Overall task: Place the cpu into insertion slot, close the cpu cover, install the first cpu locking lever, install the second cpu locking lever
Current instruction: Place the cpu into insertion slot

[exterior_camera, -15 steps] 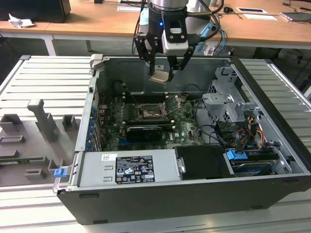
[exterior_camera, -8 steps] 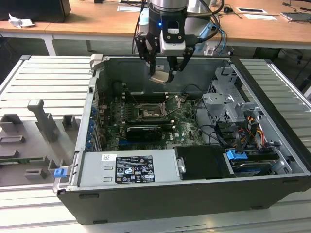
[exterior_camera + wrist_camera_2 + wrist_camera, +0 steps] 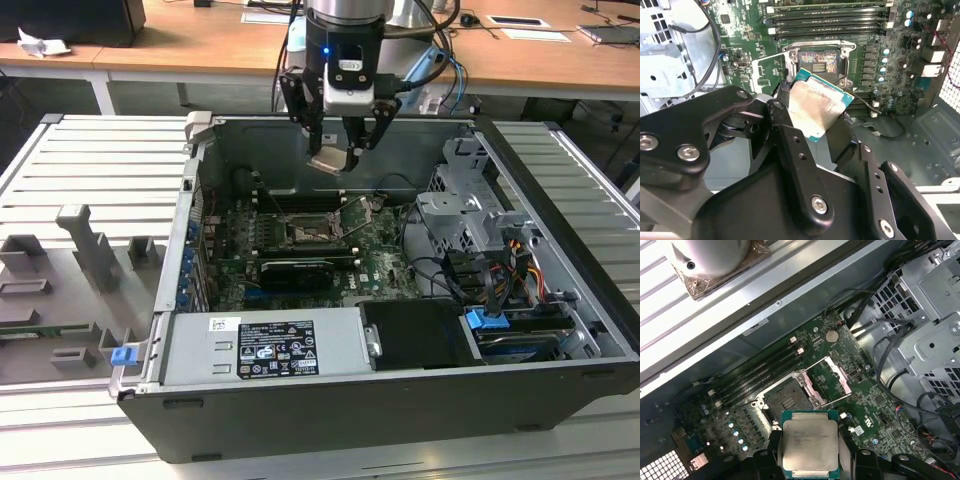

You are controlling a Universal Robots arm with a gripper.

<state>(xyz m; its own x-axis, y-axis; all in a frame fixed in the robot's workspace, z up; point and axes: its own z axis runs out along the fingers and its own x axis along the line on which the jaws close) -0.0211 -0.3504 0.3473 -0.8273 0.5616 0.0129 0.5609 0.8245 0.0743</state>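
Nearest in the exterior view, along the lower edge of the open case (image 3: 575,258), lay a grey power supply (image 3: 270,345), with a black shroud (image 3: 415,330) and a blue connector (image 3: 487,322) to its right. Just behind these a black card (image 3: 295,270) lay across the green board (image 3: 380,260). Dark cables (image 3: 440,275) curled over the board at centre right, coming from the metal drive cage (image 3: 470,215) that filled the case's right side. The slot (image 3: 305,233) sat at mid-frame on the board, open, its dark contact field bare. The cover (image 3: 827,380) was swung up off the slot and stood beside it. A thin lever (image 3: 827,402) ran free past the slot's edge in the first wrist view. Beyond the slot lay the long black memory slots (image 3: 300,200), close to the case's far wall. Above all this, at upper centre, hung the gripper (image 3: 340,150), well clear of the board. Its black fingers (image 3: 790,145) were pinched on opposite edges of the cpu (image 3: 328,160), which was held tilted, metal face up. In both wrist views the cpu hung over the board just beside the slot, apart from it. At the exterior view's left, outside the case, a grey moulded tray (image 3: 70,280) rested on the ribbed table (image 3: 90,160), with a small blue clip (image 3: 122,354) at the case's near corner. Farthest off, a wooden desk (image 3: 180,50) crossed the top of the frame.
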